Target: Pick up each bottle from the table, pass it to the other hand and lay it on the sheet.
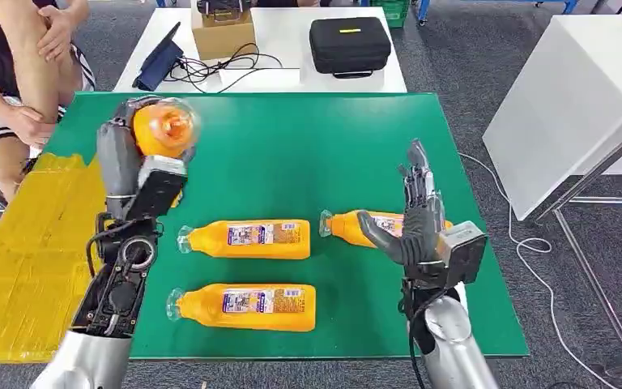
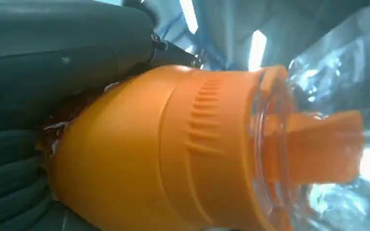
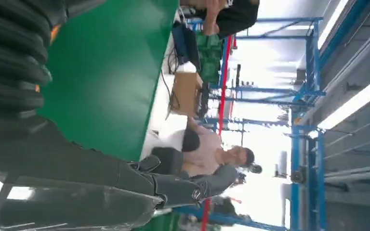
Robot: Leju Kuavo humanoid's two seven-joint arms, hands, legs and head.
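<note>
My left hand (image 1: 129, 150) grips an orange bottle (image 1: 164, 128) raised above the left side of the green table, its clear-capped end toward my head camera. Up close in the left wrist view, that bottle (image 2: 173, 154) lies against my dark fingers (image 2: 53, 53). Three more orange bottles lie on the table: one in the middle (image 1: 247, 239), one nearer the front (image 1: 247, 306), one at the right (image 1: 356, 225). My right hand (image 1: 411, 223) hovers open over the right bottle, fingers upright and apart; its fingers (image 3: 77, 168) hold nothing. The yellow sheet (image 1: 28, 251) lies at the table's left.
The green table (image 1: 308, 146) has bare room at the back and right. Beyond it a white table carries a black case (image 1: 350, 44), a cardboard box (image 1: 223, 32) and cables. A person (image 1: 24, 73) sits at the far left. A white cabinet (image 1: 567, 105) stands at the right.
</note>
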